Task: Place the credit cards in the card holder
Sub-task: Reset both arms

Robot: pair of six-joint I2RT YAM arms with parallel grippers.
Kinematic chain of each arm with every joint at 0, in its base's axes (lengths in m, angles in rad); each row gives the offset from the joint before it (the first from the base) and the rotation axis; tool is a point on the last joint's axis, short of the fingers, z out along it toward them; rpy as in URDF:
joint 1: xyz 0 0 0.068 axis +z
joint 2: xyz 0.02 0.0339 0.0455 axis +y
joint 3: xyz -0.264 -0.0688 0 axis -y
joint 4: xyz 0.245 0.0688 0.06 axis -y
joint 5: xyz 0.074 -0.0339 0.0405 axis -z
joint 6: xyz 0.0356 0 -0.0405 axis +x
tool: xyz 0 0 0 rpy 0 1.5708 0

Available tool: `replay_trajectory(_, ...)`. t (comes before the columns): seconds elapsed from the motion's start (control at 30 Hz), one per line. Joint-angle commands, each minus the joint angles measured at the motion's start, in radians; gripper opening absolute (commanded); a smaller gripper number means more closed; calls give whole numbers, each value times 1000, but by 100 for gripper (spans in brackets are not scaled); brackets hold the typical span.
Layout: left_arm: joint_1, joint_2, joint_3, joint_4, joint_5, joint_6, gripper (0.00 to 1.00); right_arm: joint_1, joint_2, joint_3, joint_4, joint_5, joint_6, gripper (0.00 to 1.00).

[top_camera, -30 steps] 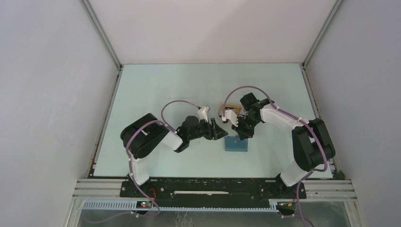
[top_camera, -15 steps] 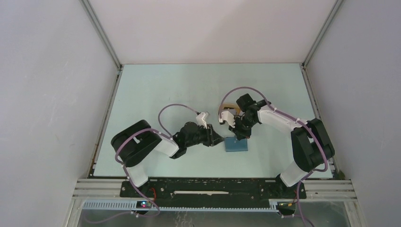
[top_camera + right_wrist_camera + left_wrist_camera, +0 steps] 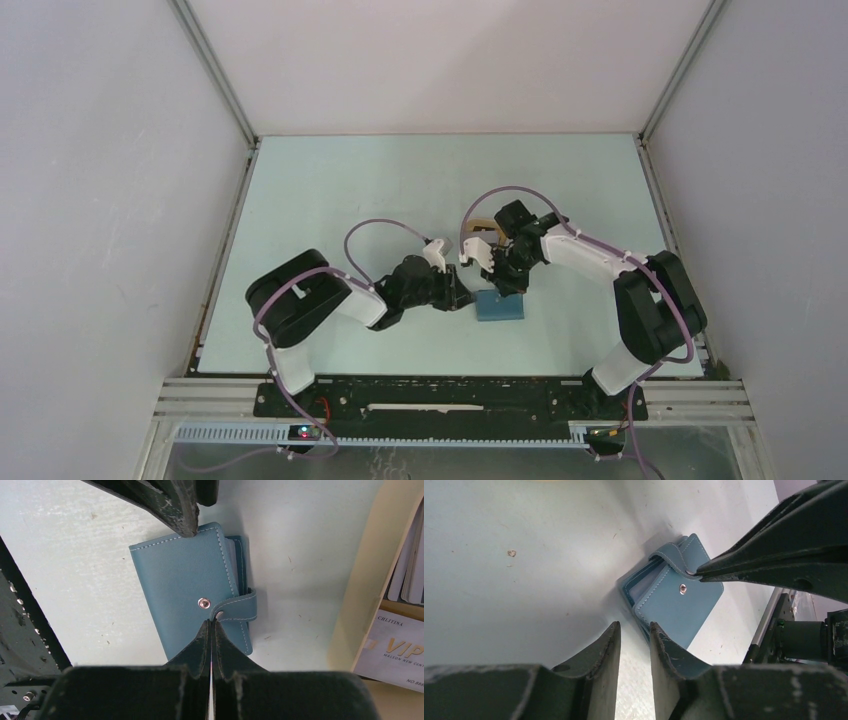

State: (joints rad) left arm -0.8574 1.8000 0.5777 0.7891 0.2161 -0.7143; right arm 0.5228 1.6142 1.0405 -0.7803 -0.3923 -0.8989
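The small, square, teal-blue stitched folding wallet (image 3: pixel 185 580) lies folded flat on the pale green table top (image 3: pixel 340 190), near the middle between the two arms. Its strap tab (image 3: pixel 239 611) curls round the opening side. The tab's end is off the silver snap stud (image 3: pixel 202 603) on the cover, so the stud is bare. A paler layer peeks out along the opening side.

The right gripper (image 3: pixel 211 625) has its black fingers pressed together, and the tips touch the tab's end just beside the stud. The left gripper (image 3: pixel 634 626) holds its fingers a narrow gap apart with nothing between them. One fingertip (image 3: pixel 186 527) meets the cover's stitched edge.

Just beyond the tab side stands a beige tray (image 3: pixel 360 605). It holds a whitish card with gold VIP lettering (image 3: pixel 395 645) and some grey cards (image 3: pixel 407 565).
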Motion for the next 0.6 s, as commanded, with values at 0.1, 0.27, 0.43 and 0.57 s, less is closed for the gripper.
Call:
replay_trajectory(0.1, -6, 40, 68, -12, 13, 18, 25, 34, -28, -10, 18, 26, -5, 0)
replay_trajectory(0.27, -3, 63, 87, -13, 16, 13, 13, 57, -25, -11, 16, 61, -8, 0)
replay_trajectory(0.43, -2, 65, 92, -11, 13, 13, 6, 73, -39, -17, 22, 99, -16, 0)
replay_trajectory(0.57, 3, 67, 93, -11, 8, 13, 3, 88, -53, -22, 18, 143, -28, 0)
